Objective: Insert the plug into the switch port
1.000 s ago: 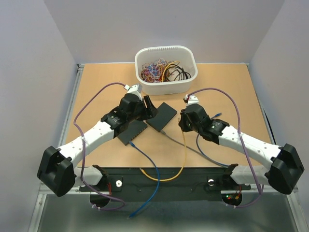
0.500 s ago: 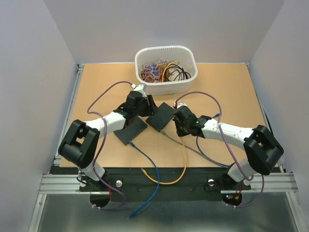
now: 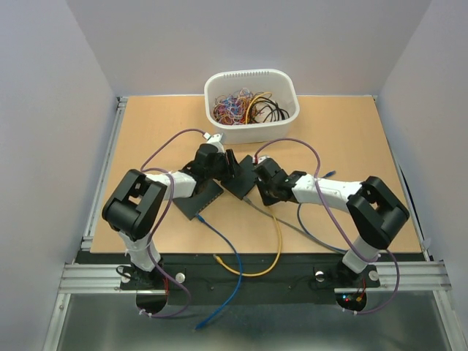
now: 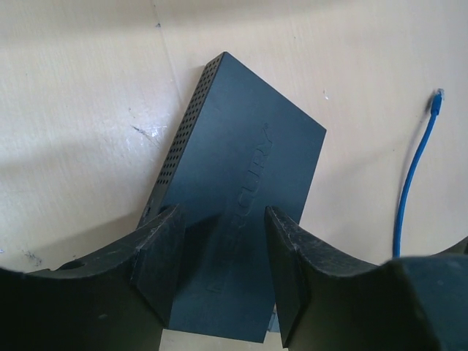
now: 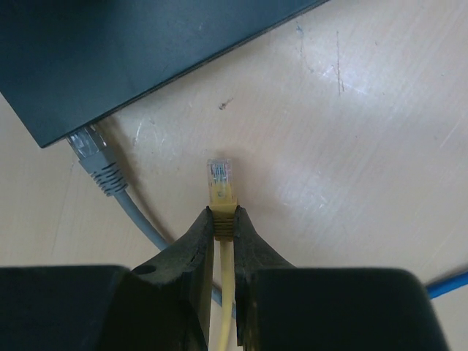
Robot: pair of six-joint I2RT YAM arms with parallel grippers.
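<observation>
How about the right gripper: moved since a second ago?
Yes. Top view: the right gripper has come down toward the table, still below the white bin's right half.

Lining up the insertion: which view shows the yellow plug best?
Right wrist: the yellow plug juts clearly from the right gripper, pinched at its boot. Top external shows only its cable; left wrist shows none of it.

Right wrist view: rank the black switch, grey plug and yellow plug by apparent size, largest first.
Largest: black switch, clearly.
Then grey plug and yellow plug: they look alike; yellow partly hidden, so unranked.
</observation>
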